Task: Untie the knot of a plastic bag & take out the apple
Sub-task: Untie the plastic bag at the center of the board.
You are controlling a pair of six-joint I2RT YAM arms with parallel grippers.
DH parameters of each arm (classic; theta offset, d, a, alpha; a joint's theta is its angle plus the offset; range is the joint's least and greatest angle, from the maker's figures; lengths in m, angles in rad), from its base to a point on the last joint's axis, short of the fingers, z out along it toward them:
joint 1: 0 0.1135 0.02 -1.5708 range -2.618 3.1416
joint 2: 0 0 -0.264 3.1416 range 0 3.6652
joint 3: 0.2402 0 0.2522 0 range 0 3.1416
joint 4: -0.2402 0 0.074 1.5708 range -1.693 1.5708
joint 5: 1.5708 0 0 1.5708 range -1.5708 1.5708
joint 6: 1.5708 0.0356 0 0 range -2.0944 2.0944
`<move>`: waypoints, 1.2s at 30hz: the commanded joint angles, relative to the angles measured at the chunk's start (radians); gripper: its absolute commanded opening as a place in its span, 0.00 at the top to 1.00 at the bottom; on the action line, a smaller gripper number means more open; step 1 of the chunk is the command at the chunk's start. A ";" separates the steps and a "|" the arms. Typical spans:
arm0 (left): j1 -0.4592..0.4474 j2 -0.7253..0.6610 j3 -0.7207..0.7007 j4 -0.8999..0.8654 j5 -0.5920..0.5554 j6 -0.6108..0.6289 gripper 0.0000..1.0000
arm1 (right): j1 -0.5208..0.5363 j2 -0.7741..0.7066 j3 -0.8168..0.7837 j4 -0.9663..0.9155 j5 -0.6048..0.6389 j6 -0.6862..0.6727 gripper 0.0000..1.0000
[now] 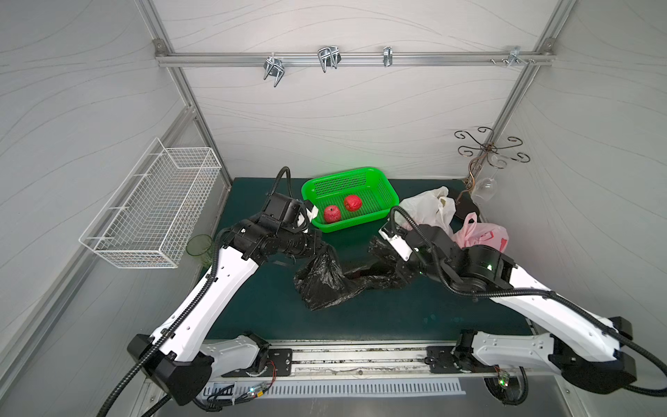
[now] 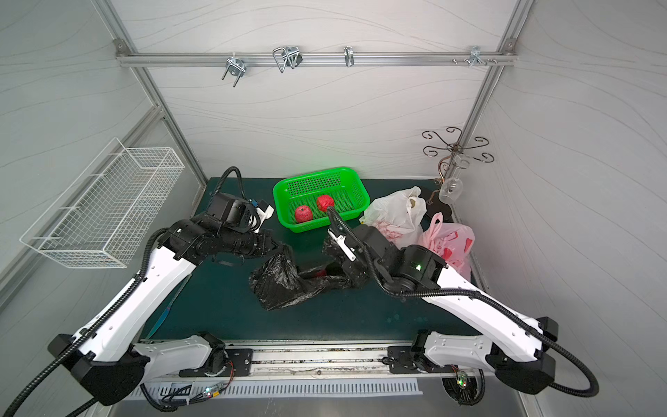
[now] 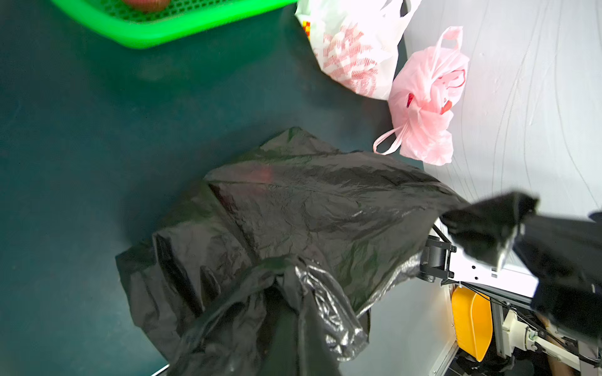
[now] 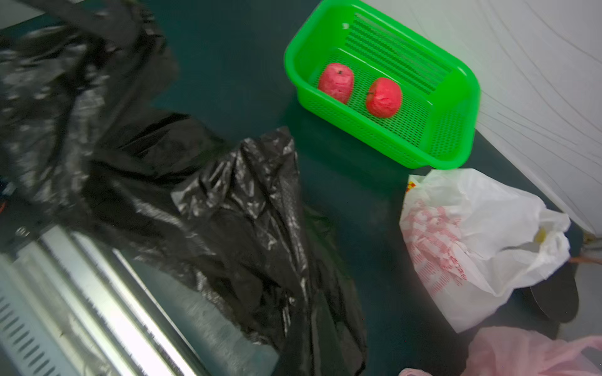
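Grey-white wavy-grain walls (image 1: 325,119); aluminium rail (image 1: 216,60) across back with steel hooks (image 1: 327,57); white wire basket (image 1: 151,209) on left wall; dark green mat (image 1: 415,310); scrollwork rack (image 1: 488,147) far right corner; even bright light

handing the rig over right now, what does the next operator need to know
Left pincer: shut on the crumpled black plastic bag.
Right pincer: shut on the same bag's other end.
Done: two red apples lie in the green perforated plastic basket.
Remaining: something red shows inside the black bag; whether its knot is undone I cannot tell.
The white plastic bag and pink plastic bag sit aside.
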 commanded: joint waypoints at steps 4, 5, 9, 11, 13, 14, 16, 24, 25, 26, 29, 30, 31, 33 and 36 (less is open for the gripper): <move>0.137 0.173 0.303 0.095 0.072 0.136 1.00 | -0.254 0.194 0.267 0.048 -0.177 0.066 1.00; 0.142 0.208 0.367 0.091 0.070 0.148 1.00 | -0.276 0.230 0.318 0.042 -0.198 0.067 1.00; 0.170 0.353 0.686 0.040 0.104 0.162 1.00 | -0.323 0.356 0.544 -0.014 -0.230 0.084 1.00; 0.186 0.401 0.799 0.005 0.122 0.172 1.00 | -0.327 0.360 0.589 -0.001 -0.243 0.086 1.00; 0.208 0.420 0.862 -0.011 0.137 0.176 1.00 | -0.327 0.358 0.614 0.011 -0.243 0.088 1.00; 0.215 0.419 0.869 -0.011 0.145 0.176 1.00 | -0.327 0.355 0.615 0.011 -0.245 0.084 1.00; 0.218 0.393 0.846 -0.008 0.154 0.179 1.00 | -0.327 0.337 0.591 0.017 -0.255 0.073 1.00; 0.218 0.089 0.404 0.170 0.215 0.122 1.00 | -0.324 0.178 0.360 0.090 -0.284 0.094 1.00; 0.218 0.049 0.354 0.166 0.216 0.118 1.00 | -0.323 0.166 0.335 0.078 -0.294 0.098 1.00; 0.218 0.010 0.309 0.166 0.216 0.112 1.00 | -0.321 0.152 0.310 0.074 -0.307 0.107 1.00; 0.218 -0.135 0.113 0.193 0.221 0.076 1.00 | -0.303 0.057 0.161 0.092 -0.333 0.146 1.00; 0.218 -0.187 0.045 0.194 0.219 0.065 1.00 | -0.287 0.014 0.102 0.099 -0.326 0.159 1.00; 0.218 -0.224 -0.013 0.192 0.214 0.058 1.00 | -0.268 -0.022 0.050 0.106 -0.316 0.167 1.00; 0.218 -0.323 -0.130 0.180 0.204 0.044 1.00 | -0.217 -0.105 -0.064 0.115 -0.269 0.191 1.00; 0.218 -0.443 -0.274 0.185 0.208 -0.007 1.00 | -0.154 -0.210 -0.211 0.122 -0.223 0.246 1.00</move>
